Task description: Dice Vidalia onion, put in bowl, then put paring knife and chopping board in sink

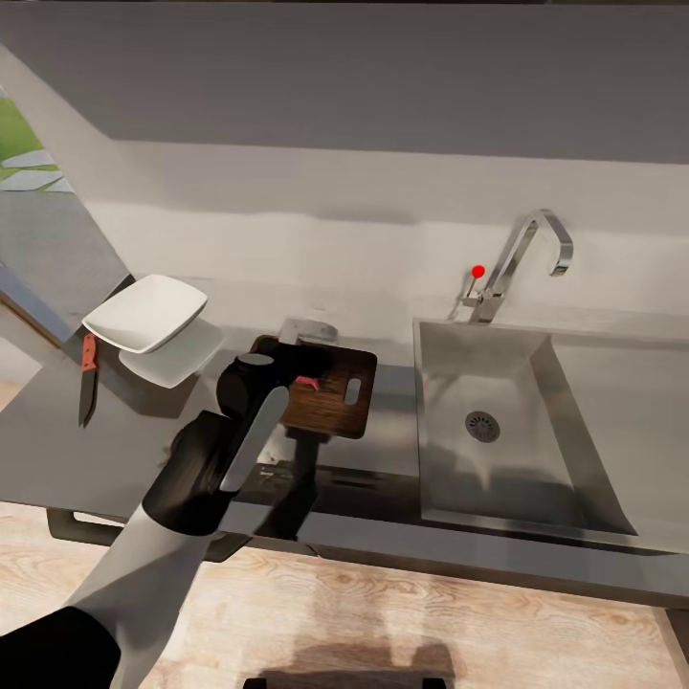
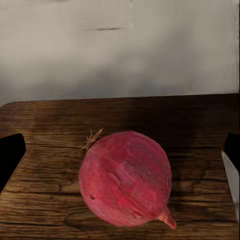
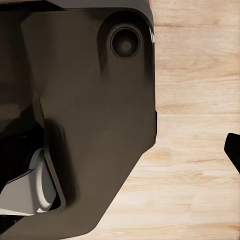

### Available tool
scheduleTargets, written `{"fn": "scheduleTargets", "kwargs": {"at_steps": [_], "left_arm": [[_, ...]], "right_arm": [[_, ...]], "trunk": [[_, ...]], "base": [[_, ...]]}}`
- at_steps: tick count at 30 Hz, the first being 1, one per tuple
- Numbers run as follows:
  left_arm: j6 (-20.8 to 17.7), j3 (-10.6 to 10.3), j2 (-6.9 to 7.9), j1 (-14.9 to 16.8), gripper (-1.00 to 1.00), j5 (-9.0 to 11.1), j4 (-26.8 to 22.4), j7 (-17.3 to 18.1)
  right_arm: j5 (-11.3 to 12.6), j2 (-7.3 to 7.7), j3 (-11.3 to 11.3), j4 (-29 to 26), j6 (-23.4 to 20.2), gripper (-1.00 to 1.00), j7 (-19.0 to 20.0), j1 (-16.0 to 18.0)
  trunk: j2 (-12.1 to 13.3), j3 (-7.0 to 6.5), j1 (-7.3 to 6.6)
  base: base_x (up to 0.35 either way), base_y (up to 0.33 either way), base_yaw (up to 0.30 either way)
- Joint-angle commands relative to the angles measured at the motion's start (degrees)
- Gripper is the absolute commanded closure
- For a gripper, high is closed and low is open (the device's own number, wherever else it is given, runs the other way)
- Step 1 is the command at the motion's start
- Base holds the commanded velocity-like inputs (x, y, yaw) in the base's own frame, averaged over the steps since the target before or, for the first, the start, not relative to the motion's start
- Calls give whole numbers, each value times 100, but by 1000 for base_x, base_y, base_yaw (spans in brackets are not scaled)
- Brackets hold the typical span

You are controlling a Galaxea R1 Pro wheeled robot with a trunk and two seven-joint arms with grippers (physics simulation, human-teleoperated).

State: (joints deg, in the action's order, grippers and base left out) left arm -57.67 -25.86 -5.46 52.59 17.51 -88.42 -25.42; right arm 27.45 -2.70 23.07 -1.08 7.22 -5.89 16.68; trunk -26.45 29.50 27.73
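Left arm reaches fwd over the bench (image 1: pixel 57 450), its hand (image 2: pixel 120 165) at the chopping board (image 1: pixel 330 392). In the left wrist view the Vidalia onion (image 2: pixel 125 179) sits on the board's wood, root tuft up-left, pointed tip low-right. The hand is spread wide: one dark fingertip (image 2: pixel 10 155) at one side, the other at the opp. side, both clear of the onion w/ board showing between. Not gripping.

In the head view only a pink sliver of the onion (image 1: pixel 307 382) shows past the wrist, on the board's left part. Board is dark brown, slot hole twd its right end, lying on the bench just left of the sink (image 1: pixel 574 402). Sink basin has a round drain; chrome tap (image 1: pixel 522 258) w/ red knob (image 1: pixel 477 272) stands at its far edge.

Bowl (image 1: pixel 145 312), white w/ squarish rim, looks tilted at far left of the bench, mirrored in the glossy surface. Paring knife (image 1: pixel 87 380), red handle far, dark blade pointing near, lies just left of & nearer than the bowl, well apart from the board.

Right wrist view: dark robot body close up, pale wood floor (image 3: pixel 200 150) beyond. A dark tip shows at the frame edge; can't tell the right hand's state.
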Motion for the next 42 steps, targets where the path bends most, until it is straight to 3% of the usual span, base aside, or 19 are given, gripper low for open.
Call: {"fn": "scheduleTargets", "kwargs": {"at_steps": [1,10,42], "left_arm": [[-16,-3,-10,5,-100,60,-12,-60],[-16,2,-78,5,-100,59,-43,-60],[-16,-15,-2,5,-100,59,-26,-60]], "right_arm": [[50,-2,49,3,17,-100,-18,2],[50,-2,40,3,20,-100,-18,2],[50,1,47,3,25,-100,-18,2]], "trunk": [[-8,7,3],[-8,7,3],[-8,7,3]], "base": [[0,0,0],[-52,0,0],[-334,0,0]]}}
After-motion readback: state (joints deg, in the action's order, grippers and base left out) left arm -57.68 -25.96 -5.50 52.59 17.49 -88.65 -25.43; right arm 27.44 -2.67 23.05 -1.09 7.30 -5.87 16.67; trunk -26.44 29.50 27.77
